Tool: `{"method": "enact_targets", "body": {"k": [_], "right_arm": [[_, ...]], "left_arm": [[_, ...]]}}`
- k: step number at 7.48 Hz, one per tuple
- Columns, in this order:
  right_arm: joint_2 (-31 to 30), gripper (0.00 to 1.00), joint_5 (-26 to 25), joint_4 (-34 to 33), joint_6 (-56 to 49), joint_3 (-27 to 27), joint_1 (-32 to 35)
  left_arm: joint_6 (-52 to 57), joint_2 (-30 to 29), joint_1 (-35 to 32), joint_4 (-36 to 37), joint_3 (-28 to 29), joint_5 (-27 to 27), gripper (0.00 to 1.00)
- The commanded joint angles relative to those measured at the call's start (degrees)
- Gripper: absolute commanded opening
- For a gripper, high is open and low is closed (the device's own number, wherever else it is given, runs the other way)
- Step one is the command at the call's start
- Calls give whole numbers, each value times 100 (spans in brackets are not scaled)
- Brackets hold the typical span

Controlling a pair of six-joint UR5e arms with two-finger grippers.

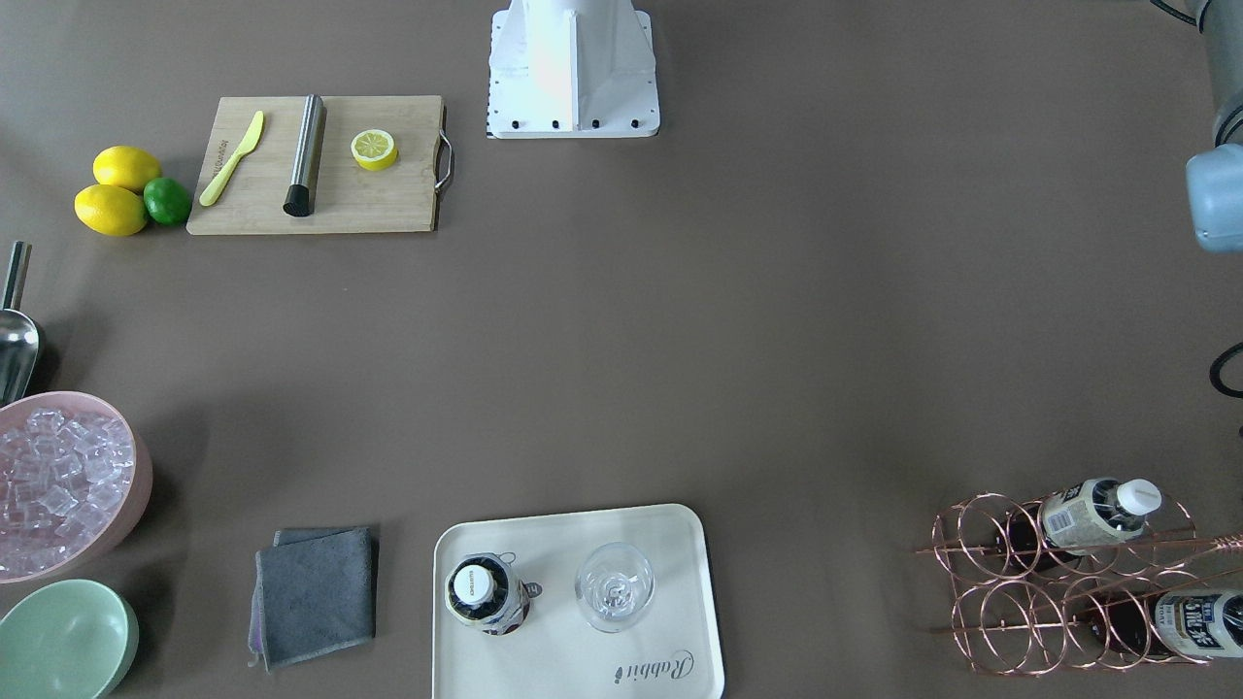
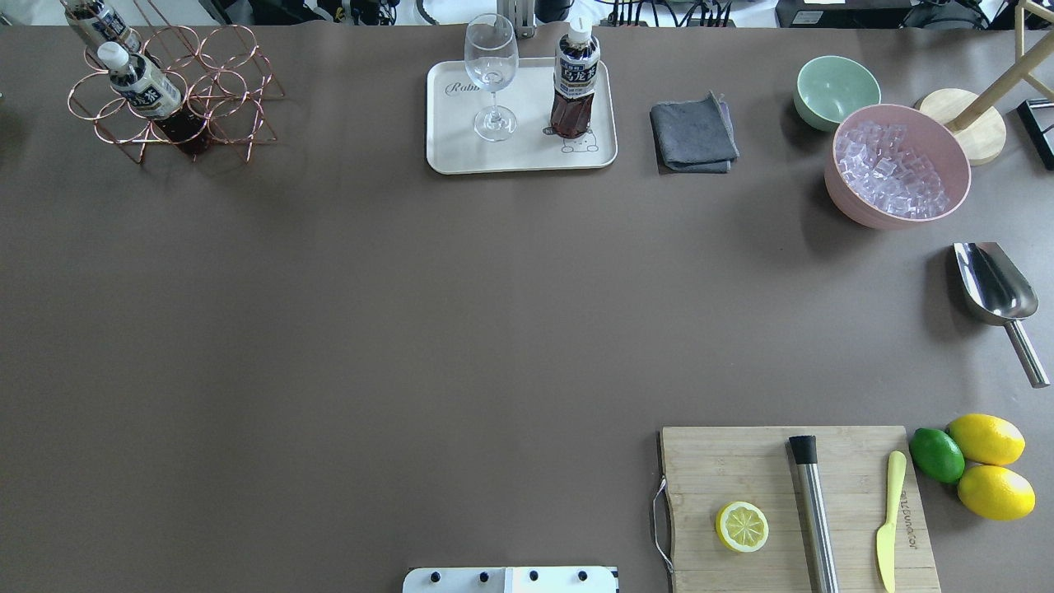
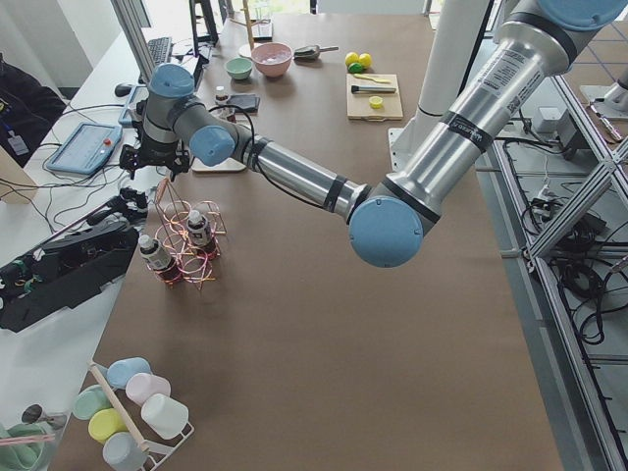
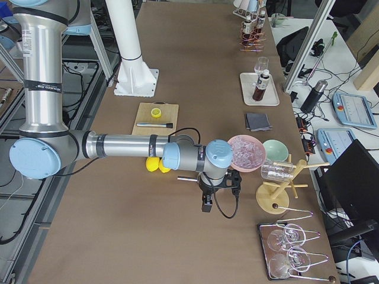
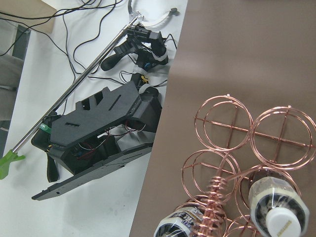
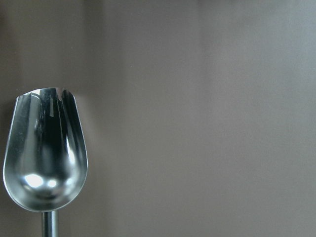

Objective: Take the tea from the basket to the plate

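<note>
One tea bottle (image 2: 575, 82) stands upright on the cream plate (image 2: 461, 144), beside a wine glass (image 2: 492, 74); it also shows in the front view (image 1: 481, 592) on the plate (image 1: 670, 544). Two more tea bottles (image 2: 144, 82) (image 2: 103, 25) lie in the copper wire basket (image 2: 222, 91) at the far left. The left wrist view looks down on the basket (image 5: 232, 148) and a bottle's white cap (image 5: 281, 219). My left gripper (image 3: 152, 167) hangs just beyond the basket; it is open. My right gripper (image 4: 207, 204) hovers over the scoop (image 6: 44, 153); it is open too.
A pink bowl of ice (image 2: 897, 165), a green bowl (image 2: 836, 86) and a grey cloth (image 2: 693, 132) sit right of the plate. A metal scoop (image 2: 992, 288) lies at the right edge. A cutting board (image 2: 741, 469) with a lemon half, a muddler and a knife is at the near right.
</note>
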Motion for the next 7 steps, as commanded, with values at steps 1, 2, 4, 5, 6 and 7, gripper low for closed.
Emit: {"method": "enact_targets", "body": {"k": [1,2,4,5,6,7], "right_arm": [[24,99,167,51,704,70,0],[25,99,168,69,691,71,0],[51,99,159,270,699,27,0],[42,99,151,306,717,-8,0],[16,99,133,306,717,-8,9],[16,99,133,306,726,1,9]], "left_arm": [[-2130,524,2,-282,-733,-61,98],[-2737,831,-16,-299,-946,-584,98],[-3790,1446,-523,-299,-965,-1516,98],[-4912,1711,-735,-308,-965,-1912,98],[-4975,1966,-806,-308,-965,-1995,98],[-4976,2177,-807,-247,-931,-1978,98]]}}
